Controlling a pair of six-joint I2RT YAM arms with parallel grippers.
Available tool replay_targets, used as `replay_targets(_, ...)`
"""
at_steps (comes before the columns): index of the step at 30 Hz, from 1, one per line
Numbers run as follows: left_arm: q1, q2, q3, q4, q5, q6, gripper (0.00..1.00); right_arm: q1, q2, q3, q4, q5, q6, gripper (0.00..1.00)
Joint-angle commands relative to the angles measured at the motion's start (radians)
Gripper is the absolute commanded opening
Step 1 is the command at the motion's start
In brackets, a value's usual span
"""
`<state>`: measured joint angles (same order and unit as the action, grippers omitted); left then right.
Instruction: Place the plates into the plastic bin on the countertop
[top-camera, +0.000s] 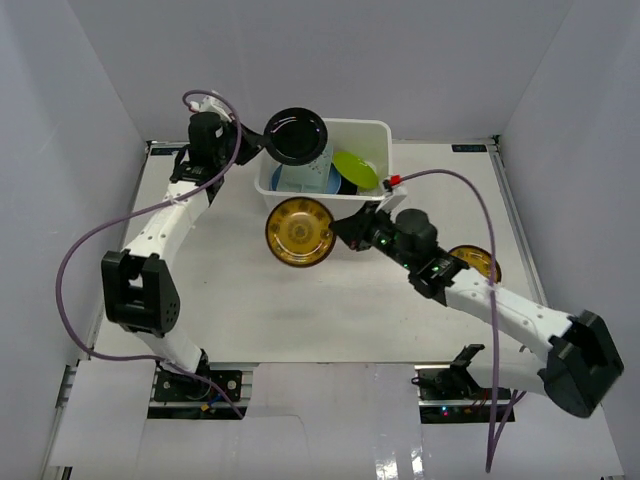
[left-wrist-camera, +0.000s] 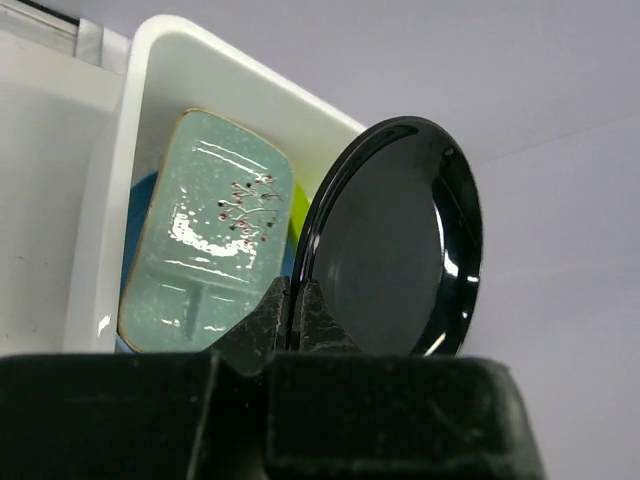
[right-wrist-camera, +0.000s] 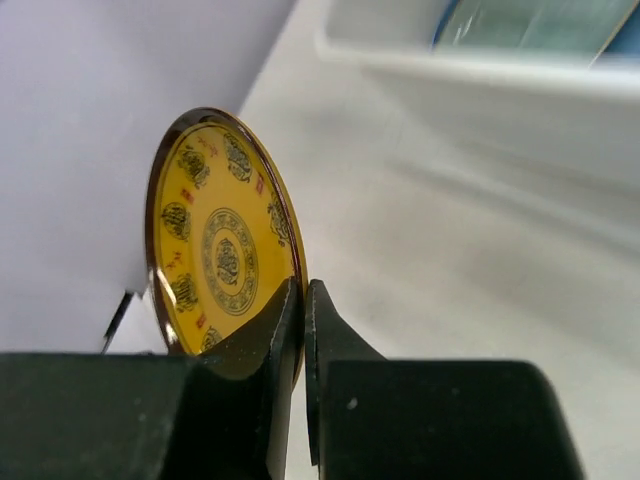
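Black plate (top-camera: 296, 135) pinched in left claw (left-wrist-camera: 297, 302) above the plastic bin's (top-camera: 386, 127) left rim; right claw (right-wrist-camera: 303, 300) clamps a yellow plate (right-wrist-camera: 222, 250).

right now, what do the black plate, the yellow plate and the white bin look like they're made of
black plate: likely glazed ceramic or melamine; mirror gloss, sharp light streaks near its rim.
yellow plate: glossy glazed or lacquered face with printed dark medallions, shiny brown rim; base material unclear.
white bin: plastic by the look, smooth semi-gloss, soft highlights, rounded moulded rim.
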<state>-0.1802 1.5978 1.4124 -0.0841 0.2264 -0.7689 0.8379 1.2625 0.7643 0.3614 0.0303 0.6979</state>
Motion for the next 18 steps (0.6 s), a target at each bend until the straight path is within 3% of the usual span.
replay_targets(1, -0.057, 0.094, 0.120, -0.078, -0.096, 0.085, 0.00, -0.124, -0.158, -0.011, -0.078, -0.108, -0.100, 0.08)
replay_targets(4, -0.106, 0.207, 0.213, -0.124, -0.145, 0.125, 0.00, -0.352, -0.221, 0.052, -0.110, -0.213, -0.110, 0.08)
replay_targets(7, -0.130, 0.308, 0.293, -0.164, -0.186, 0.146, 0.00, -0.448, -0.152, 0.180, -0.141, -0.233, -0.141, 0.08)
replay_targets(15, -0.148, 0.419, 0.365, -0.241, -0.312, 0.192, 0.01, -0.527, 0.199, 0.521, -0.183, -0.193, -0.175, 0.08)
replay_targets(18, -0.146, 0.427, 0.364, -0.252, -0.338, 0.210, 0.26, -0.525, 0.371, 0.712, -0.268, -0.182, -0.196, 0.08)
